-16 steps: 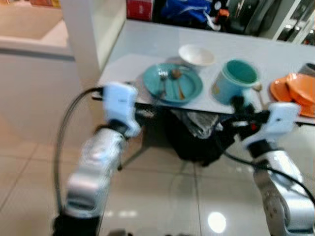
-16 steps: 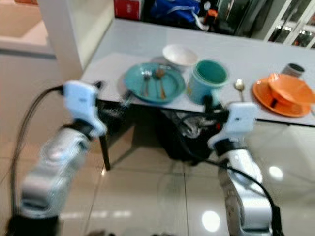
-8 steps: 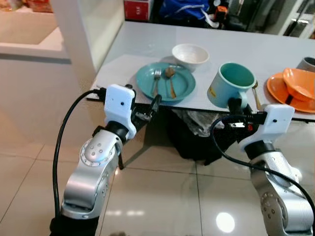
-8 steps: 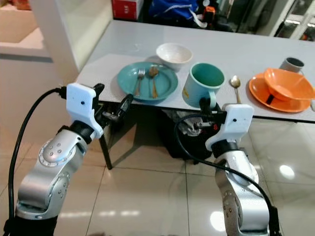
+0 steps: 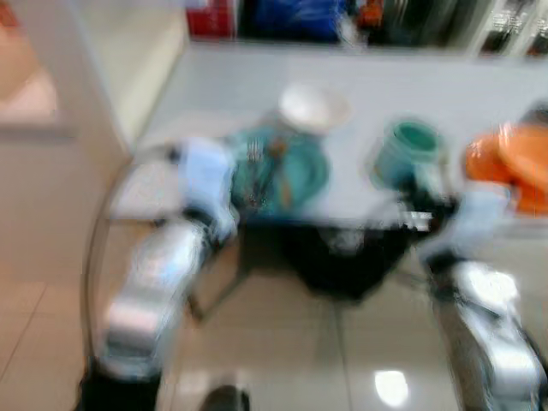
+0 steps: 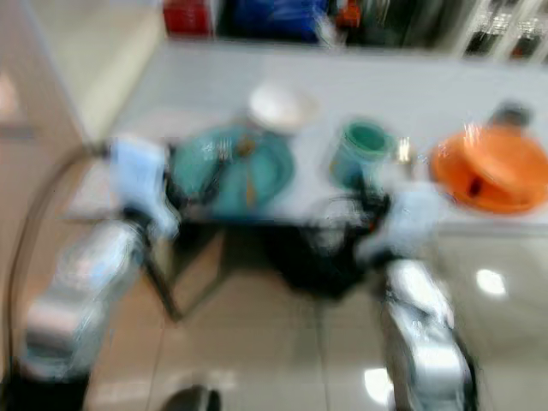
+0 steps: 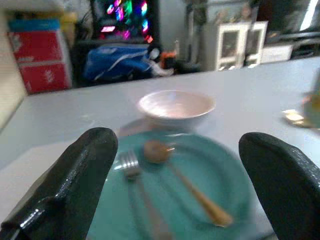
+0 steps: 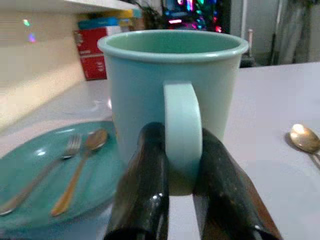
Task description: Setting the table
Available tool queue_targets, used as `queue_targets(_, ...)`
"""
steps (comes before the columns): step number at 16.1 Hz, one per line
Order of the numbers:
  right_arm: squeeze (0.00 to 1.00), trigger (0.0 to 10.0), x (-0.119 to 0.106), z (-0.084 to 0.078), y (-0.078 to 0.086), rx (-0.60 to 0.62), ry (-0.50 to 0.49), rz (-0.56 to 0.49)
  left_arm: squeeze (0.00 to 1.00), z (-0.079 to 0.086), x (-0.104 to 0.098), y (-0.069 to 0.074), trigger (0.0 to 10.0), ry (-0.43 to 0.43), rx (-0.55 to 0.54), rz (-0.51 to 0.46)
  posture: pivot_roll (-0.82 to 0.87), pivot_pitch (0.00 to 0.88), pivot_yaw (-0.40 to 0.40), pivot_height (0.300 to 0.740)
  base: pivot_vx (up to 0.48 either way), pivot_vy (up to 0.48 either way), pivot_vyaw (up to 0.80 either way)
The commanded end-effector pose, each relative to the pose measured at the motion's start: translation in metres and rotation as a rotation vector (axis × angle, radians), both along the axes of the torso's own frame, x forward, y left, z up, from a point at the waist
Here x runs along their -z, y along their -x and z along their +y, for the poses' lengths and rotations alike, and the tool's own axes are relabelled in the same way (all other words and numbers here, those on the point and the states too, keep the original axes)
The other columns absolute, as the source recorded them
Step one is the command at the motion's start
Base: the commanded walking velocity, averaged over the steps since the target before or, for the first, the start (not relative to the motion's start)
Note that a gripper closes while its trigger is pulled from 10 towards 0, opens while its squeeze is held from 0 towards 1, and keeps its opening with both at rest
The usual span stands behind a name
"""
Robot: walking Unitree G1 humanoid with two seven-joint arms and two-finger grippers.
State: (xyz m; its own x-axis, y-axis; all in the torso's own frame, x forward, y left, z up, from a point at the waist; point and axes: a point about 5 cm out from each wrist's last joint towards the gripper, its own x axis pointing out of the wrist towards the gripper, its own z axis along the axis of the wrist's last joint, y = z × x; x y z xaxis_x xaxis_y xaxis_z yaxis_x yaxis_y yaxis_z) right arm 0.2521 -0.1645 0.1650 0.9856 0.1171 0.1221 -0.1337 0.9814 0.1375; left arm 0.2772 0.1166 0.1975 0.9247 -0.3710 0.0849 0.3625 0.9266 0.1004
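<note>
The head views are blurred by motion. A teal plate (image 7: 225, 185) with a fork (image 7: 137, 185) and a gold spoon (image 7: 187, 187) lies at the grey table's near edge, with a white bowl (image 7: 176, 105) behind it. My left gripper (image 7: 180, 150) is open, its fingers spread on either side of the plate's near rim. To the right stands a teal mug (image 8: 170, 75). My right gripper (image 8: 182, 136) is shut on the mug's handle. In the left eye view the plate (image 5: 287, 171) and mug (image 5: 411, 150) sit just beyond both wrists.
An orange plate with an orange bowl (image 5: 514, 163) sits at the table's right. A gold spoon (image 8: 305, 140) lies on the table right of the mug. A dark bag (image 5: 342, 257) sits under the table. Glossy tiled floor (image 5: 282, 360) lies below.
The whole picture has shifted and blurred, so the camera moved. Both arms look closer to the table, the left gripper now at the plate's rim. The right gripper still holds the mug's handle.
</note>
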Motion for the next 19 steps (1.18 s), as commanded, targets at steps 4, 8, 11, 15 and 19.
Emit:
queue_targets(4,0.00,10.0,-0.002,-0.008,0.003,0.016,0.027,-0.007,0.00,-0.013,-0.004,0.005,10.0,-0.014,0.092,-0.009,0.07,0.093,-0.029,0.740,0.436,0.000,0.00)
queue_targets(8,0.00,10.0,0.007,-0.014,-0.007,0.076,0.130,0.043,0.00,-0.028,-0.001,0.022,10.0,-0.041,0.304,0.011,0.07,0.095,-0.019,0.740,0.000,0.000,0.00)
queue_targets(11,0.00,10.0,0.019,-0.015,-0.023,0.081,0.153,0.077,0.00,-0.037,-0.001,0.033,10.0,-0.091,0.427,0.005,0.07,0.096,-0.019,0.740,0.000,0.000,0.00)
queue_targets(15,0.00,10.0,0.046,-0.011,-0.047,0.053,0.117,0.136,0.00,-0.037,0.003,0.035,10.0,-0.118,0.456,0.026,0.09,0.092,-0.022,0.740,0.000,0.000,0.00)
queue_targets(19,0.00,10.0,0.057,-0.001,-0.064,-0.010,0.092,0.125,0.00,-0.036,0.008,0.036,10.0,-0.154,0.469,0.058,0.10,0.085,-0.021,0.740,0.000,0.000,0.00)
